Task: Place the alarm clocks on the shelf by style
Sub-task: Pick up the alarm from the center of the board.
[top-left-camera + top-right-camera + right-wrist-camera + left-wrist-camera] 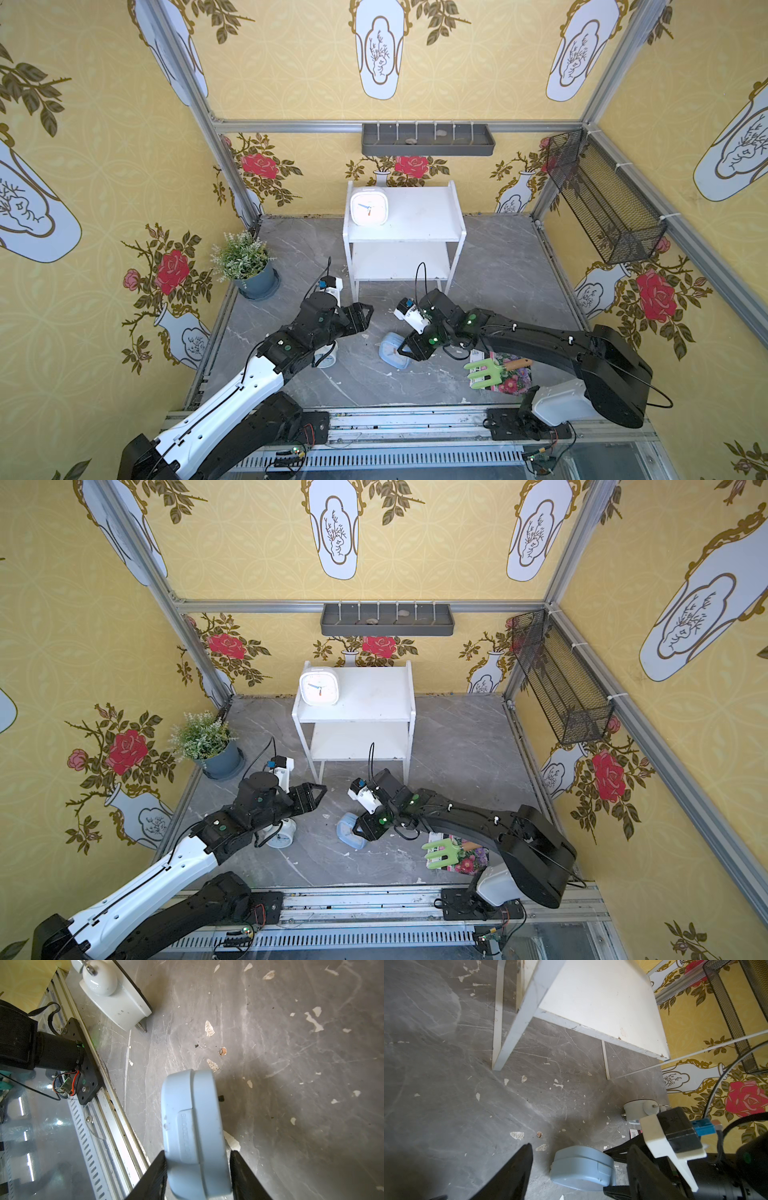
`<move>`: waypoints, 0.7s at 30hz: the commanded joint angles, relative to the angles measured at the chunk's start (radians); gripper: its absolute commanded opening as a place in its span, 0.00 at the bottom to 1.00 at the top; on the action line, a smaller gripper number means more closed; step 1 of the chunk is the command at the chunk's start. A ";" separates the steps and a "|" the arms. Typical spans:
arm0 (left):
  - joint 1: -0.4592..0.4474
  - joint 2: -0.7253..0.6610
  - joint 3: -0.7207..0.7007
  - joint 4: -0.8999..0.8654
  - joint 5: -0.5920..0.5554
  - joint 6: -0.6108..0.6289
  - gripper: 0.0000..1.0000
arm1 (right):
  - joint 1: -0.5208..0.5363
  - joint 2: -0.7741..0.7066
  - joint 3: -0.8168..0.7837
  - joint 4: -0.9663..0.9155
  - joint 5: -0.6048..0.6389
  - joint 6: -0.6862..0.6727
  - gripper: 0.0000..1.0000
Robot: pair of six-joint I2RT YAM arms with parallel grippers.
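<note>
My right claw [198,1154] was closing on the blue clock [193,1118], in front of the shelf [415,218]; left claw [366,318] hung spread, empty. Pickup step, I judged; next it needed lifting onto the shelf beside the white clock [369,206].

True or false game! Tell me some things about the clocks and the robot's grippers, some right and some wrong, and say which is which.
1. The white square clock sits on top of the shelf. True.
2. The light blue clock is on the shelf too. False: it is down on the table, between the right gripper's fingers.
3. The shelf's lower board holds a clock. False: no clock shows on it; a twin-bell clock stands on the table.
4. The left gripper holds nothing. True.
5. A potted plant stands on the table. True.
</note>
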 commanded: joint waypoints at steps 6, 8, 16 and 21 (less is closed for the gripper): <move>0.003 -0.011 -0.011 0.032 0.008 0.016 0.75 | 0.016 -0.016 -0.002 0.018 0.004 0.000 0.34; 0.003 -0.018 -0.017 0.037 0.008 0.015 0.75 | 0.021 -0.026 0.002 0.013 0.008 0.004 0.32; 0.025 -0.058 -0.015 0.058 0.070 0.056 0.77 | 0.047 -0.121 0.039 -0.063 0.034 0.022 0.31; 0.120 -0.129 -0.049 0.227 0.430 0.078 0.82 | 0.050 -0.238 0.068 -0.127 0.004 0.043 0.30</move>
